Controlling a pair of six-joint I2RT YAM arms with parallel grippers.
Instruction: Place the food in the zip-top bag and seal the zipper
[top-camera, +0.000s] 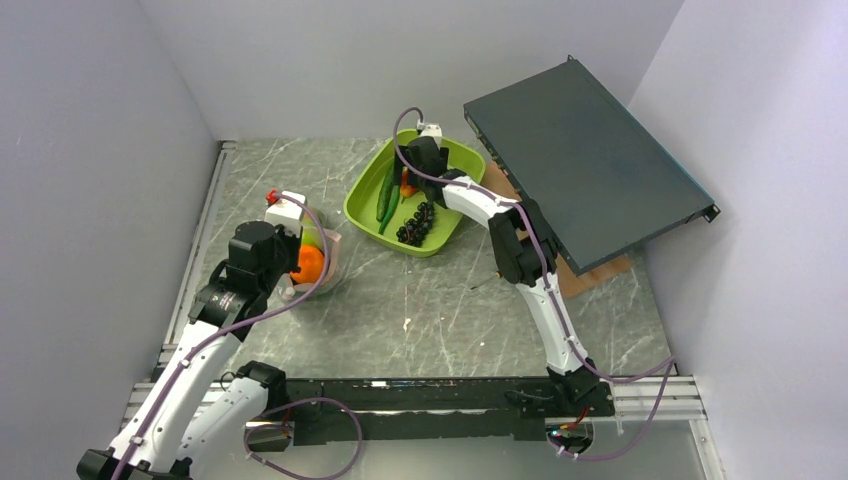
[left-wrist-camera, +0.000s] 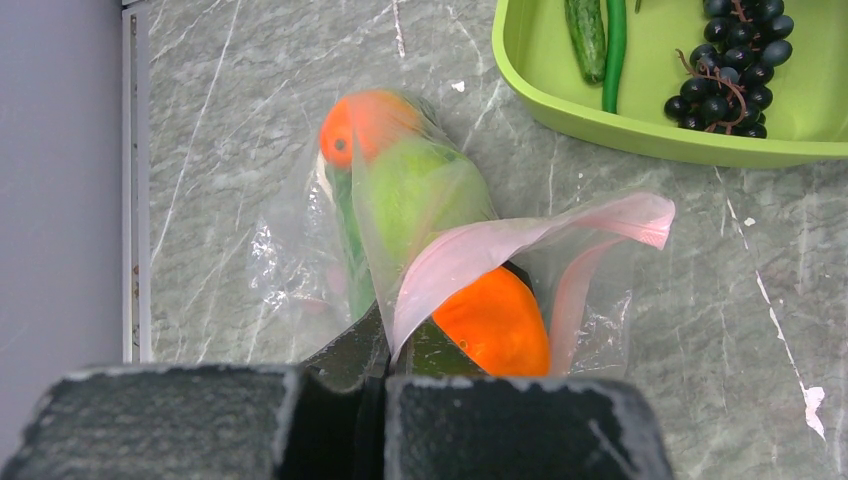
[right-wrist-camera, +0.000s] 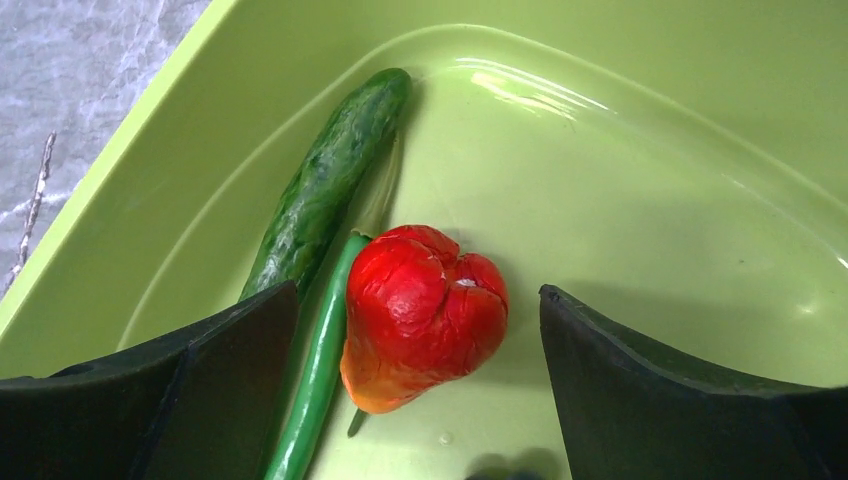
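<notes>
Grey veined bench (top-camera: 450, 310), pale walls on 3 sides. Partly done, by the look of it.

Already inside zip-top bag (left-wrist-camera: 300, 250), lying on bench near L edge: orange (left-wrist-camera: 495, 325) right at the mouth, green apple (left-wrist-camera: 415, 190) behind it, another orange-coloured piece (left-wrist-camera: 365, 125) at far end. Something white-green beside apple, too blurred thru plastic to name. Mouth gaping, zipper (left-wrist-camera: 560, 225) curled up & unsealed. L pincer (left-wrist-camera: 388, 350) clenched on bag's lip, holding mouth up.

Not yet bagged, in lime tray (right-wrist-camera: 650, 150), close beside bag: red pepper (right-wrist-camera: 420, 310), cucumber (right-wrist-camera: 325, 185), thin green pod (right-wrist-camera: 315, 390), dark grapes (left-wrist-camera: 730, 80). R pincer (right-wrist-camera: 417, 292) released, jaws wide & straddling pepper, no contact visible.

Prob. next: pepper pickup. Remaining: approx 4 items to carry over & drop in, then zip pressed shut along full width.
</notes>
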